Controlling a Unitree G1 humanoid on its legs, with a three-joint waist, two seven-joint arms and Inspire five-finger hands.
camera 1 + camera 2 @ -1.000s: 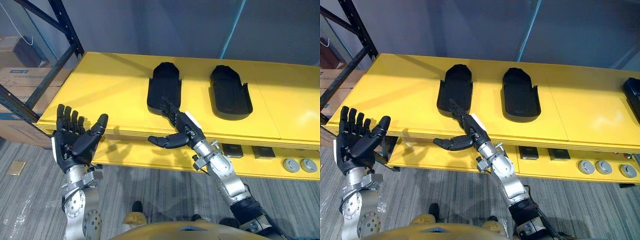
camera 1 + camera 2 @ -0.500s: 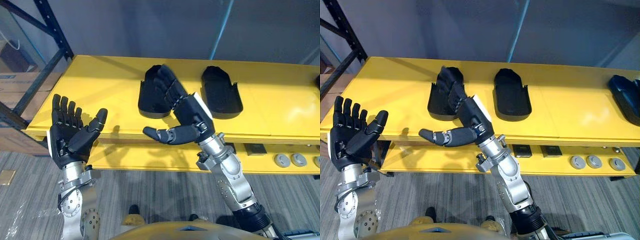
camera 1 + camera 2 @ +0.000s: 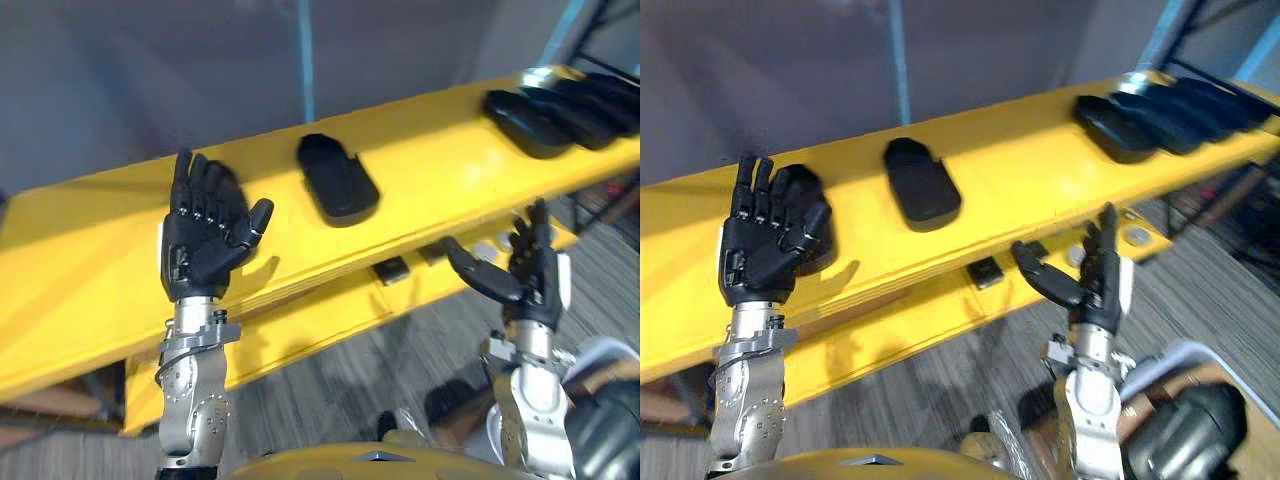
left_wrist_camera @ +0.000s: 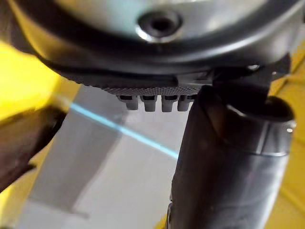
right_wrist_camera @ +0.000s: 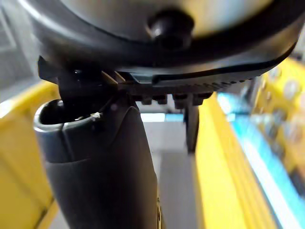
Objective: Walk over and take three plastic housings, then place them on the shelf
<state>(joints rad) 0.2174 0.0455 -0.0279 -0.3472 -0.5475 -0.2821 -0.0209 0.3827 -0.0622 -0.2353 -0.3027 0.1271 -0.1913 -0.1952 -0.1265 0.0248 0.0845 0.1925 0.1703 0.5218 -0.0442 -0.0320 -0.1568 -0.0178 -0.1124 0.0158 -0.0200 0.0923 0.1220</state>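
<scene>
A black plastic housing (image 3: 337, 178) lies on the yellow top shelf (image 3: 430, 150). A second housing (image 3: 822, 250) on the same shelf is mostly hidden behind my left hand (image 3: 205, 235), which is raised palm-up in front of it, open and empty. Several more dark housings (image 3: 560, 105) are stacked at the shelf's far right end. My right hand (image 3: 525, 280) is at the right, off the shelf, open with nothing in it.
A lower yellow shelf (image 3: 330, 320) carries small black blocks (image 3: 390, 270) and round grey discs (image 3: 1133, 236). A grey wall with a light blue stripe (image 3: 303, 60) stands behind the shelf. Grey carpet floor (image 3: 340, 390) lies below.
The camera has swung right and tilted, so the whole scene shifted. My right hand has come away from the left housing and moved to the right. My left hand has risen.
</scene>
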